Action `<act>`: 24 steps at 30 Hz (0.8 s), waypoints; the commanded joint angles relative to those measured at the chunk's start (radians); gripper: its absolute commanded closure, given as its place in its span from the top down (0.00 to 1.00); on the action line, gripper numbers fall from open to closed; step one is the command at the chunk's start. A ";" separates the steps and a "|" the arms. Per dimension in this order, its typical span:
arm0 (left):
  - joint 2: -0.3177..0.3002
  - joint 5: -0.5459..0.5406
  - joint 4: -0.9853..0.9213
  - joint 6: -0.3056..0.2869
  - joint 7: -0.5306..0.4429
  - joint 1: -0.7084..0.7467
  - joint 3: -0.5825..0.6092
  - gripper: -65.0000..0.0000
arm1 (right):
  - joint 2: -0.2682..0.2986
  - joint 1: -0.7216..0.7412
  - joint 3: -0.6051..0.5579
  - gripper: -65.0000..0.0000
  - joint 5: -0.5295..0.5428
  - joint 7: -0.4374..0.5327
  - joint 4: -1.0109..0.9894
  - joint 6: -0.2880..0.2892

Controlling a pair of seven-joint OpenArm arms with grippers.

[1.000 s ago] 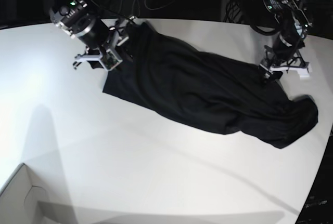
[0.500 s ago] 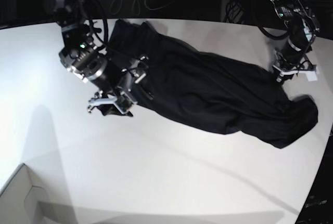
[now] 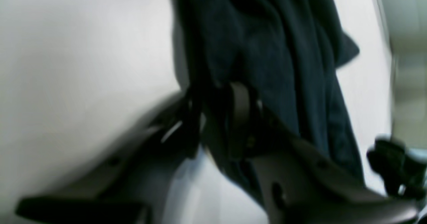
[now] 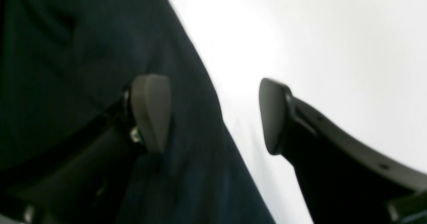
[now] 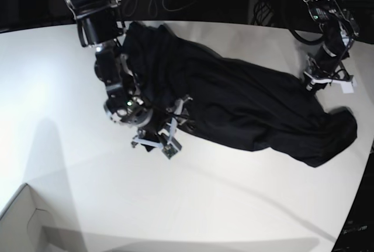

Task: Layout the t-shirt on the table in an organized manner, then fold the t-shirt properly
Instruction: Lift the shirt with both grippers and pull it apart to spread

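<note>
Cloth first: your t-shirt [image 5: 245, 111] lies rumpled across the worktop [image 5: 70, 164], running from 11 to 4 o'clock. Your right pincer [image 5: 162, 138] has slid toward 6 o'clock, fingers apart over its hem. Your left pincer [image 5: 318, 81] has stayed at 2 o'clock, still closing on fabric.

Both arms are black, built of round jointed segments with loose black cables looping beside them. The right tool [image 5: 164, 137] has pale grey bracket plates and a small green light on the drum-shaped housing behind it; its fingertips [image 4: 150, 112] are rounded grey pads on dark curved fingers with small screw holes. The left tool [image 5: 318, 82] carries white bracket pieces.
</note>
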 commanded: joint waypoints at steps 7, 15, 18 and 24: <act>-0.015 0.018 -0.003 -0.015 0.012 -0.004 -0.014 0.02 | -0.059 0.078 0.001 0.64 0.015 0.032 -0.127 -0.002; -0.032 0.020 -0.004 -0.015 0.009 -0.012 -0.057 0.00 | -0.059 0.137 0.005 0.36 0.015 0.030 -0.279 -0.004; -0.041 0.020 -0.004 -0.015 0.002 -0.018 -0.054 0.00 | -0.032 0.120 0.008 0.01 0.015 0.021 -0.215 -0.004; -0.079 0.017 -0.004 -0.015 0.004 -0.043 -0.059 0.00 | 0.045 -0.018 0.010 0.00 0.014 -0.017 0.104 -0.005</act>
